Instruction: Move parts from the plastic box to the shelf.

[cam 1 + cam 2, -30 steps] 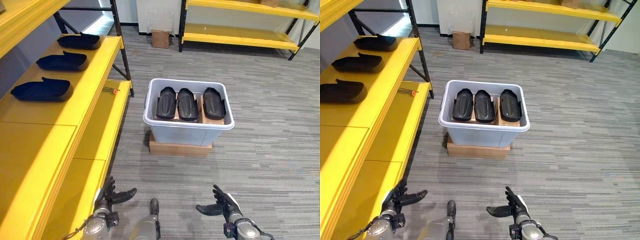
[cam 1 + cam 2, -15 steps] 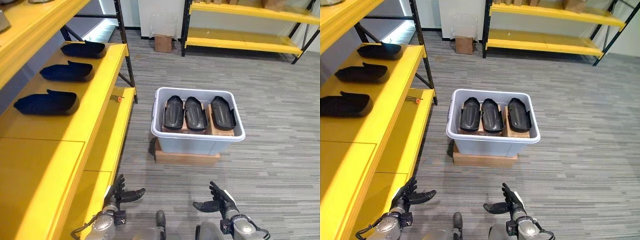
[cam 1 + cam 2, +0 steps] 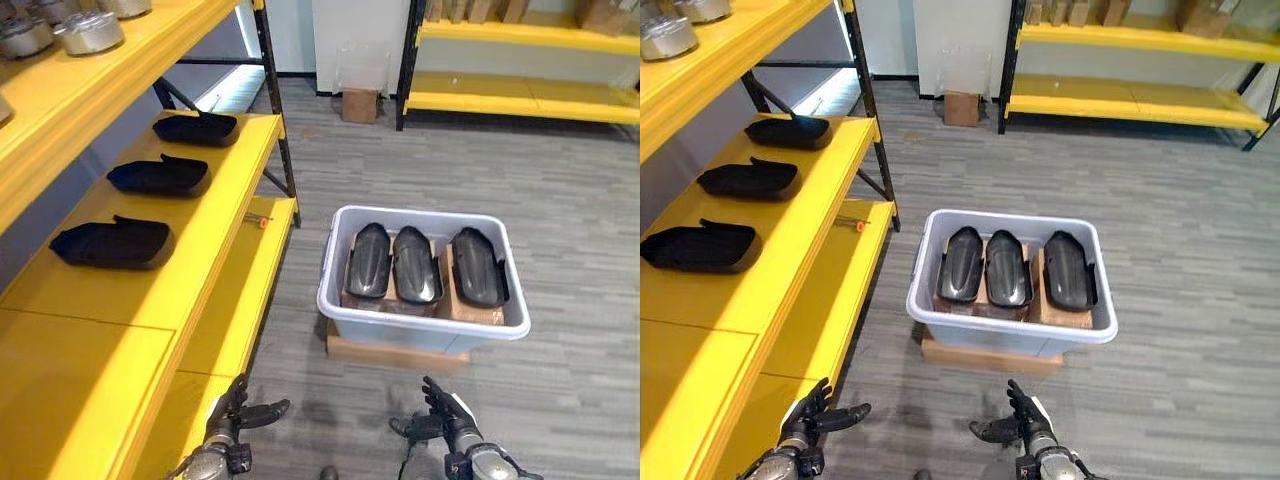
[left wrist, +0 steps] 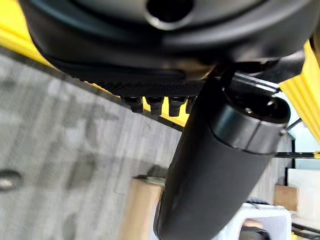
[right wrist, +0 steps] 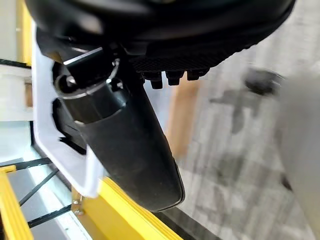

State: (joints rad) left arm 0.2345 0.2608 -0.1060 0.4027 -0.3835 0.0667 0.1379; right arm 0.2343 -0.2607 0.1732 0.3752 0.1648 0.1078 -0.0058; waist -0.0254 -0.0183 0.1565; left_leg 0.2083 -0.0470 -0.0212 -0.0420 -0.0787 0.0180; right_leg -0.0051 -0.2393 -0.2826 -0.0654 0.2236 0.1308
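On the left, the yellow shelf (image 3: 215, 210) carries three black moulded parts (image 3: 112, 243) laid in a row along its middle level, spaced apart, probably so each can be set down and lifted singly. Low beside it the left hand (image 3: 240, 413) hangs with fingers spread and empty. Right of the shelf, the plastic box (image 3: 425, 325) sits on the floor atop a flat cardboard base (image 3: 395, 355), perhaps to raise it for reaching; three more black parts (image 3: 416, 264) lie side by side inside. Further right the right hand (image 3: 440, 422) hovers open, holding nothing, short of the box.
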